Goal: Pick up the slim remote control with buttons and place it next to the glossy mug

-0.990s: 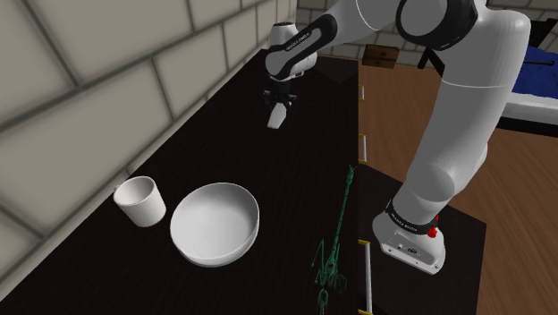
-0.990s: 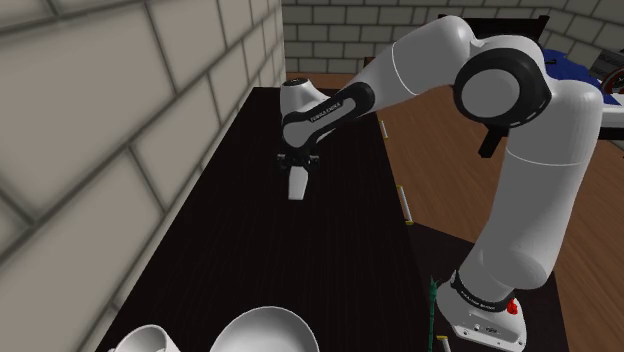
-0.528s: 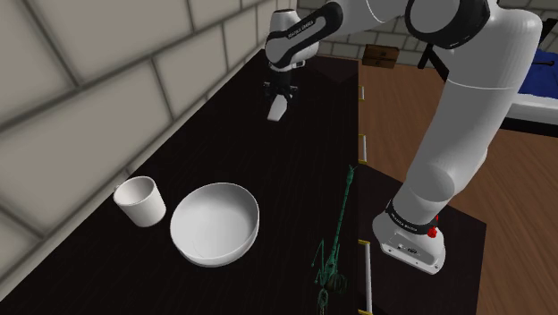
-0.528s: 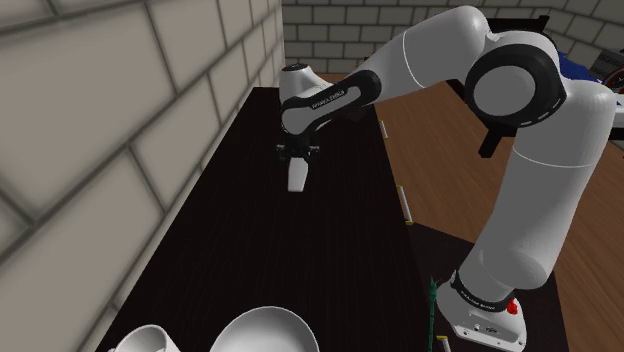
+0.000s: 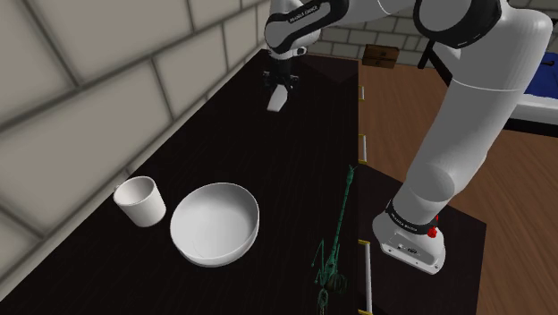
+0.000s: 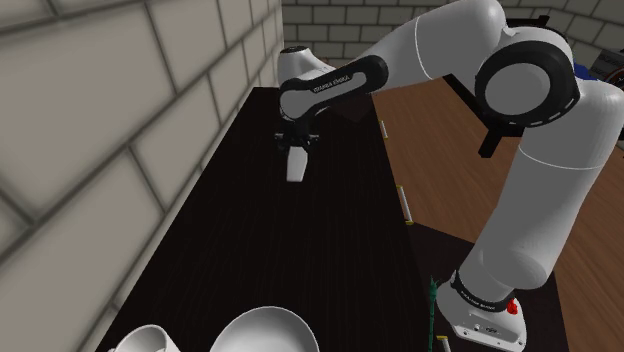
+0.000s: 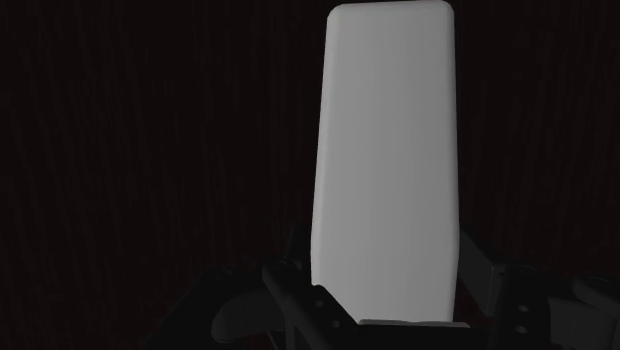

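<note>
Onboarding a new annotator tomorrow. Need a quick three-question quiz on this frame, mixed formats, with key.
1. True or false: the gripper is shut on the white remote.
2. Multiple choice: what stands right beside the white mug on the dark table? A) a white bowl B) a red kettle C) a stack of books
3. Fill in: in the shoulder view, the mug stands to the bowl's ___.

Key: 1 true; 2 A; 3 left.
</note>
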{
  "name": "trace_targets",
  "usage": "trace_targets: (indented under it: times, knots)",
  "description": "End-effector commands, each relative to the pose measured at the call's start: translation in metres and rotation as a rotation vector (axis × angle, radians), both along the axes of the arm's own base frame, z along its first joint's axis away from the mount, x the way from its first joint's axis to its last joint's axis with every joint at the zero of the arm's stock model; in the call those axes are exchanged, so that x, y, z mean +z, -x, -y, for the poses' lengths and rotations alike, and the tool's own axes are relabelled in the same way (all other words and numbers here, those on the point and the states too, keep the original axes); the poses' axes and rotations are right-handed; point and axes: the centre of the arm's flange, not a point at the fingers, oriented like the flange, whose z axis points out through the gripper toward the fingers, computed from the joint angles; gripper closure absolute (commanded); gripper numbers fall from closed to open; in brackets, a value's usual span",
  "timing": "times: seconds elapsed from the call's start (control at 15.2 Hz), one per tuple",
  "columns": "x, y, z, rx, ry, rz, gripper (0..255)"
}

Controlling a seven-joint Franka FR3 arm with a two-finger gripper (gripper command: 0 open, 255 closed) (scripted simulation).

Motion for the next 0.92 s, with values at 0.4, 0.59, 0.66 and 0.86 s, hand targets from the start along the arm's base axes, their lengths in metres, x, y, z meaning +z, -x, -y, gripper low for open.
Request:
trace_targets:
  times: [0.4,0.59,0.66,0.86]
  knots:
    - [0.042,0.000,0.001,0.000,0.000,0.000,255]
    - [0.057,0.000,0.001,0.000,0.000,0.000,255]
    - [0.063,0.000,0.001,0.000,0.000,0.000,255]
    - [0.079,0.000,0.001,0.000,0.000,0.000,255]
